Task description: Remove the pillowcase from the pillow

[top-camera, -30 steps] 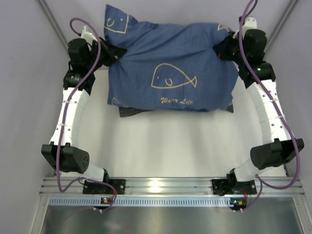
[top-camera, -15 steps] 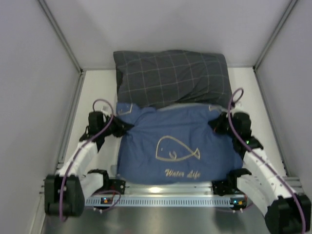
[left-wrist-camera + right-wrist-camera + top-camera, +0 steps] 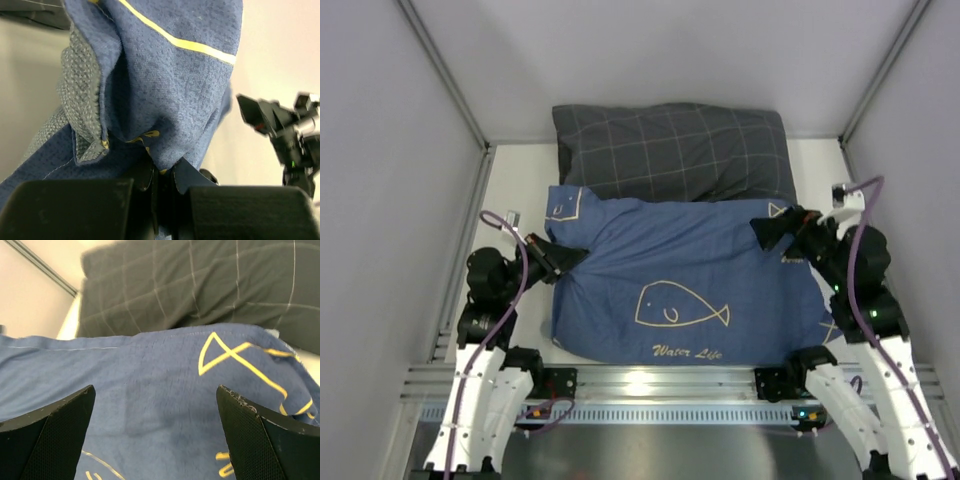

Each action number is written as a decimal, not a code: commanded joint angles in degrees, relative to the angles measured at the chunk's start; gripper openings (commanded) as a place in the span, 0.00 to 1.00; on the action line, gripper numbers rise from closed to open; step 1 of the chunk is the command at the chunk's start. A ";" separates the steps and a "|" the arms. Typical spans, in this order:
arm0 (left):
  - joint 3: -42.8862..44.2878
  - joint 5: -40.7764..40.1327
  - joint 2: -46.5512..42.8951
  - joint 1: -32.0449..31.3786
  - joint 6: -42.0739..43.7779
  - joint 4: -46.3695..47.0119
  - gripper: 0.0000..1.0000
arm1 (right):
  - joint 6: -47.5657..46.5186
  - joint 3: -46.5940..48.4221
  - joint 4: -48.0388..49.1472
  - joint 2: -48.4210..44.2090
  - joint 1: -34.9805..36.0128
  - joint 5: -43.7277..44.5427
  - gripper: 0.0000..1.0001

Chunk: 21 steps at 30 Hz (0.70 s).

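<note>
The blue pillowcase (image 3: 680, 290) with its cream whale and "Water Life" print lies spread across the near half of the table. My left gripper (image 3: 552, 262) is shut on its bunched left corner, and the cloth (image 3: 170, 75) rises out of the closed jaws (image 3: 162, 172). My right gripper (image 3: 772, 232) hovers open over the far right corner; in the right wrist view its fingers (image 3: 155, 410) stand wide apart above the cloth (image 3: 150, 385), holding nothing. The pillow is in view.
A dark grey checked pillow (image 3: 670, 150) lies against the back, its near edge under the pillowcase's far edge (image 3: 200, 285). Grey walls (image 3: 390, 200) close in both sides. A metal rail (image 3: 640, 385) runs along the near edge.
The pillowcase was drawn from the back towards the near edge, uncovering the dark grey pillow. My right gripper has opened and let go of the right corner. The left keeps its grip.
</note>
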 commanded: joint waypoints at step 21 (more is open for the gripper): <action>15.95 9.63 -8.79 -0.29 8.29 -8.86 0.00 | -3.93 13.09 -20.70 21.12 -0.13 4.37 0.99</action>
